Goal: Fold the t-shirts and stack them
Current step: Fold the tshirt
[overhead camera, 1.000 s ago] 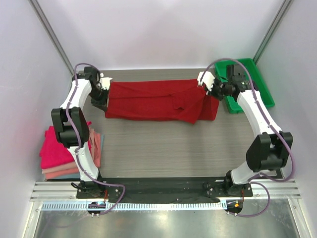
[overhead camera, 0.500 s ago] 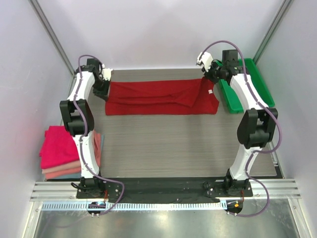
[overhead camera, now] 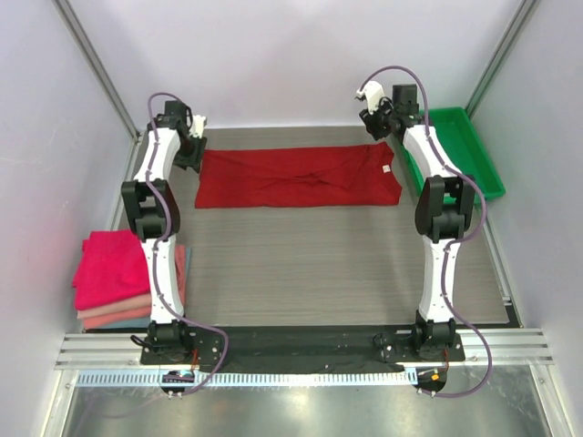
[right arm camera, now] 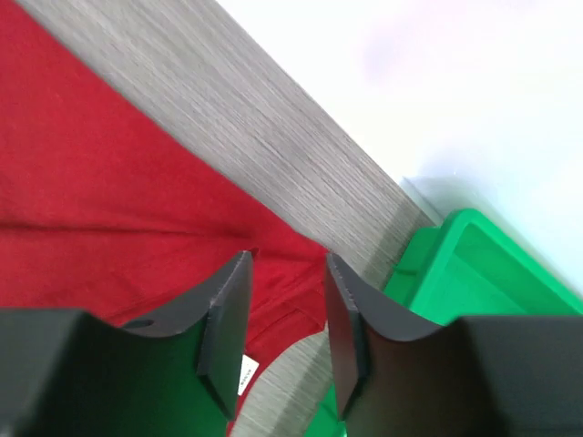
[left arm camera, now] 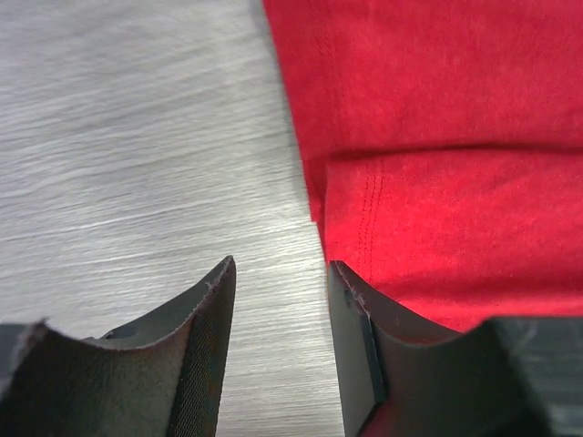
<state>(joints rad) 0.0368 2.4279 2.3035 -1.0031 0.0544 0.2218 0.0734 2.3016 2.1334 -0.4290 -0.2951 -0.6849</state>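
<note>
At far edge of table (overhead camera: 319, 264), red shirt (overhead camera: 296, 177) lies flat, folded lengthwise; 1 s ago both arms held its ends up. L gripper (left arm camera: 278, 273) & R gripper (right arm camera: 287, 264) have let go: jaws narrowly apart, empty, over the ends. Crosswise fold prob. next, then stack (overhead camera: 114, 273).

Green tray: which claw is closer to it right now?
Right. The right claw hangs open over the red shirt's far right corner, just beside the tray. The left claw is open at the shirt's opposite end, the whole shirt away.
</note>
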